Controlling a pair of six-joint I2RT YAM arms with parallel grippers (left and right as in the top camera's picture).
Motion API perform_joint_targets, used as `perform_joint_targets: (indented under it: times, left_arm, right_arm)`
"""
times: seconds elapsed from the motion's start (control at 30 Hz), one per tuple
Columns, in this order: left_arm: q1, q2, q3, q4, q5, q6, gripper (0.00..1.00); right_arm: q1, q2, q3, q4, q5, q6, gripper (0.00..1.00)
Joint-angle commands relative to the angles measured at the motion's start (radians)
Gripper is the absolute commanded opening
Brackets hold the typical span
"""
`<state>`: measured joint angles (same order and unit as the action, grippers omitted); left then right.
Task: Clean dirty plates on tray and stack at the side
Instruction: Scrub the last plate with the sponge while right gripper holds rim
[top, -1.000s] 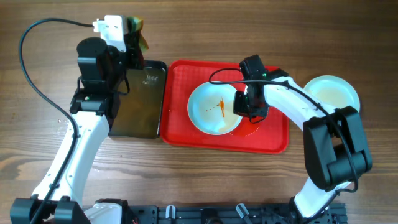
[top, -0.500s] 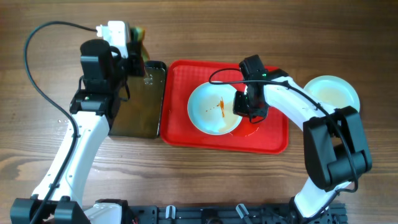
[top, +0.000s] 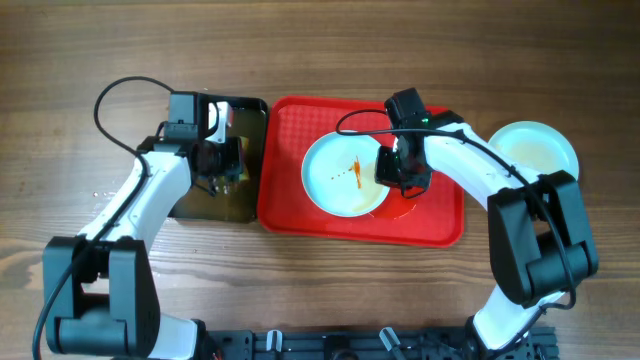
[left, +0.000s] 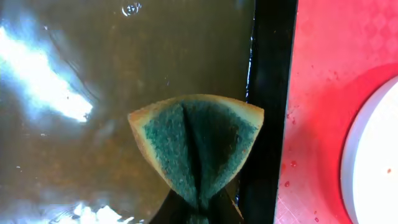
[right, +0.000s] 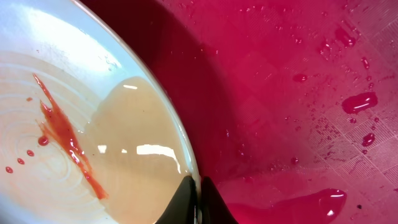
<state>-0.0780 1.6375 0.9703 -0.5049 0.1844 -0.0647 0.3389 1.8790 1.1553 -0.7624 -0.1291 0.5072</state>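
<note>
Two plates show overhead: a smeared plate (top: 335, 180) on the tray (top: 440, 225), its rim pinched by our right gripper (top: 400, 180), and a second plate (top: 540, 145) on the table (top: 300, 300) beside the tray. Our left gripper (top: 228, 160) hangs over the black pan (top: 215, 205).

Left wrist: it clamps a folded green sponge (left: 196, 140) over murky water (left: 93, 155); we should let it drip before crossing.

Right wrist: the smeared plate holds a brownish puddle (right: 137, 130) beside a sauce streak (right: 62, 134), so we should brace it level.

tray (top: 282, 140) left strip: lay open between black pan (top: 225, 205) and dirty plate (top: 335, 190).
plate's right rim: right hand (top: 402, 180) blocked it.
desk (top: 300, 290) beyond tray: clean plate (top: 535, 150) stood there.
</note>
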Motion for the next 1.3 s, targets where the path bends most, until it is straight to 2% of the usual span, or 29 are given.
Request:
perform_joint_targets:
  times: [0.0, 0.2, 0.3, 0.37, 0.4, 0.5, 0.6, 0.7, 0.9, 0.97, 1.03, 1.27]
  left_arm:
    - [0.002, -0.001, 0.005, 0.006, 0.016, -0.018, 0.04]
    - [0.002, -0.023, 0.005, 0.063, 0.277, -0.021, 0.04]
    - [0.000, -0.027, 0.005, 0.126, 0.523, -0.029, 0.04]
    - [-0.020, -0.024, 0.005, 0.177, 0.588, -0.129, 0.04]
    - [-0.044, -0.020, 0.005, 0.205, 0.584, -0.235, 0.04]
    - [-0.101, -0.001, 0.005, 0.247, 0.584, -0.397, 0.04]
    - [-0.193, 0.051, 0.005, 0.319, 0.571, -0.506, 0.04]
    - [-0.309, 0.130, 0.005, 0.391, 0.474, -0.610, 0.04]
    - [-0.460, 0.237, 0.005, 0.552, 0.426, -0.697, 0.04]
    - [-0.502, 0.259, 0.005, 0.555, 0.342, -0.763, 0.04]
    - [-0.528, 0.275, 0.005, 0.560, 0.308, -0.779, 0.04]
    - [-0.558, 0.332, 0.005, 0.578, 0.167, -0.781, 0.04]
  right_arm:
    - [-0.003, -0.007, -0.011, -0.010, 0.055, -0.010, 0.04]
    - [-0.003, -0.007, -0.011, -0.010, 0.055, -0.011, 0.04]
    - [-0.003, -0.007, -0.011, -0.009, 0.055, -0.011, 0.04]
    - [-0.003, -0.007, -0.011, -0.009, 0.055, -0.011, 0.04]
    - [-0.003, -0.007, -0.011, -0.010, 0.055, -0.011, 0.04]
    - [-0.003, -0.007, -0.011, -0.010, 0.055, -0.010, 0.04]
    - [-0.003, -0.007, -0.011, -0.010, 0.055, -0.011, 0.04]
    - [-0.003, -0.007, -0.011, -0.010, 0.055, -0.011, 0.04]
    - [-0.003, -0.007, -0.011, -0.010, 0.055, -0.011, 0.04]
    - [-0.003, -0.007, -0.011, -0.010, 0.055, -0.011, 0.04]
    - [-0.003, -0.007, -0.011, -0.010, 0.055, -0.011, 0.04]
    - [-0.003, -0.007, -0.011, -0.010, 0.055, -0.011, 0.04]
